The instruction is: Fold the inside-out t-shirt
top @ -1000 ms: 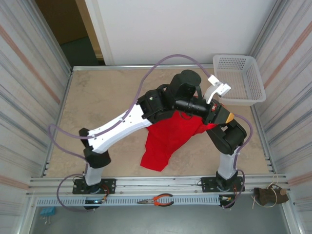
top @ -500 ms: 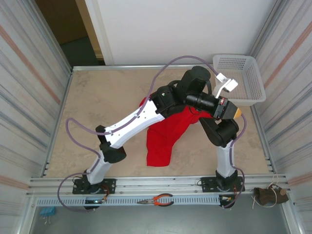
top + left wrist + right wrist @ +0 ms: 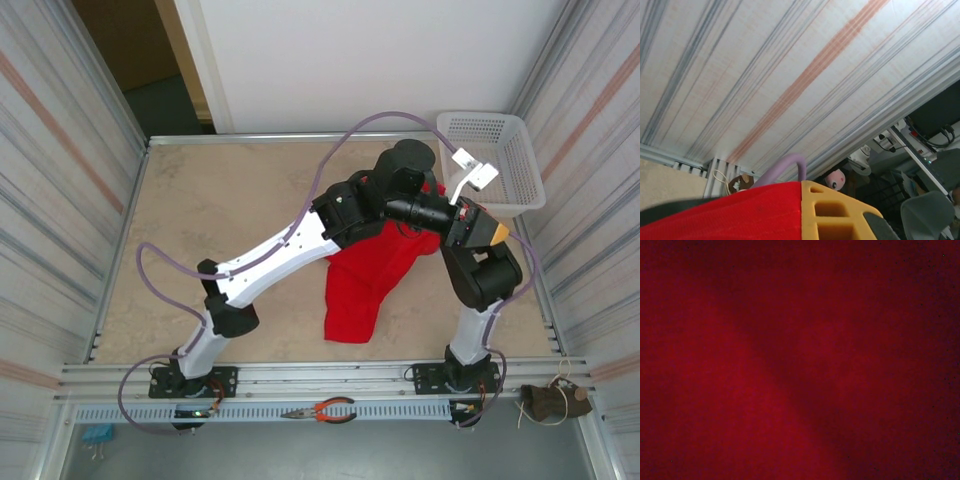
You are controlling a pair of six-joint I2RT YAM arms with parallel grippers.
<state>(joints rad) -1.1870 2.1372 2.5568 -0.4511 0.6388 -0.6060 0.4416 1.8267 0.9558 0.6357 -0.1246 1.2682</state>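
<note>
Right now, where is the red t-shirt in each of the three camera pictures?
Top external: red t-shirt hangs right of centre.
Left wrist: red strip along the bottom edge, left half.
Right wrist: blurred red cloth close against the lens.
Shared landmark: yellow block beside the cloth, top and left wrist views.

Beige tabletop (image 3: 220, 210) — striped panels (image 3: 60, 200) L & R, white wall (image 3: 380, 60) behind, dim doorway (image 3: 135, 60).
</note>
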